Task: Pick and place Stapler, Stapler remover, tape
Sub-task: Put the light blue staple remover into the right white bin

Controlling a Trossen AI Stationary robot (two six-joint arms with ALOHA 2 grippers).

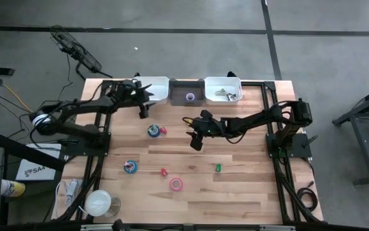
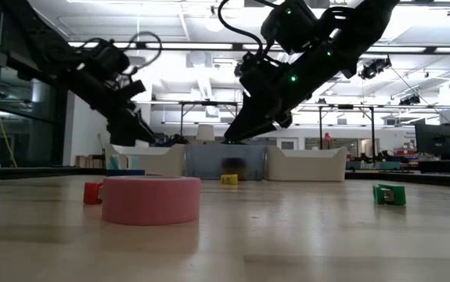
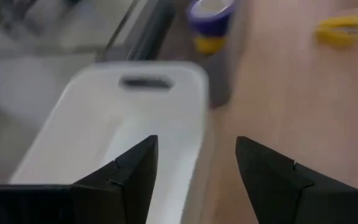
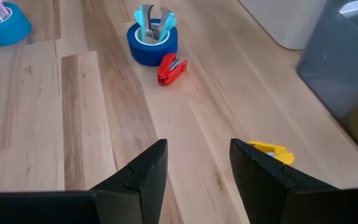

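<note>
My left gripper [image 3: 197, 146] hangs open at the table's far left, over the near rim of the left white bin [image 3: 135, 118], nothing between its fingers. My right gripper [image 4: 198, 146] is open above the table's middle [image 1: 196, 142], holding nothing. Ahead of it a blue tape roll [image 4: 152, 42] lies flat with a light-blue stapler remover [image 4: 152, 17] standing in its hole. A red stapler [image 4: 171, 68] lies beside the roll, and a yellow piece [image 4: 269, 151] lies by the right finger. A teal roll [image 4: 3, 26] and a pink roll [image 1: 176, 185] lie flat nearer.
Three bins line the far edge: the left white one, a grey one [image 1: 187, 96] with a purple roll [image 1: 190, 97], and a white one [image 1: 223, 91] with metal pieces. Small red [image 1: 163, 172] and green [image 1: 218, 167] pieces lie on the near half.
</note>
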